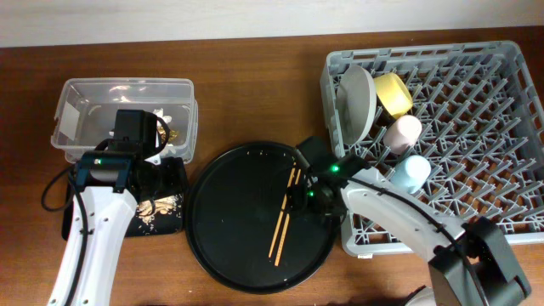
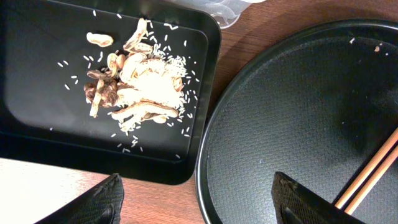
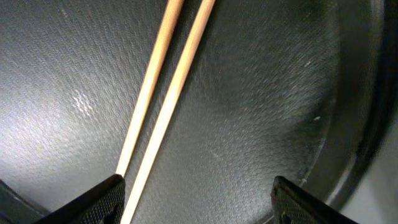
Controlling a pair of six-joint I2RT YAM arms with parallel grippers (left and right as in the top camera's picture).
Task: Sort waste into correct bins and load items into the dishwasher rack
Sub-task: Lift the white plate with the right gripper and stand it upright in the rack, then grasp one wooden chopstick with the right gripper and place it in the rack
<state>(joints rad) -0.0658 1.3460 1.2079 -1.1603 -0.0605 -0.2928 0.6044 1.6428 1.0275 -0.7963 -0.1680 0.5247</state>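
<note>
The table (image 1: 255, 93) is brown wood, and the grey rack (image 1: 484, 127) fills its far right corner. A round black tray (image 1: 229, 221) sits mid-table, toward the near edge, just left of the rack. A clear tub (image 1: 123, 82) stands by the far left edge, and a shallow black tray (image 2: 37, 118) lies just in front of it, largely under the left arm. In the rack's far left part, a grey-green bowl (image 1: 357, 102) stands on edge with a yellow bowl (image 1: 393, 93) tipped beside it. A pink cup (image 1: 404, 132) and a blue cup (image 1: 410, 172) lie a little nearer. Two chopsticks (image 1: 283, 212) lie side by side on the right half of the round tray, running far to near. Tan scraps (image 2: 140, 87) and scattered rice grains are heaped in the shallow tray. The left end effector (image 2: 196, 199) hangs open and empty where the shallow tray and round tray meet. The right end effector (image 3: 196, 193) is spread wide and empty above the chopsticks, with one stick's middle by a finger.
</note>
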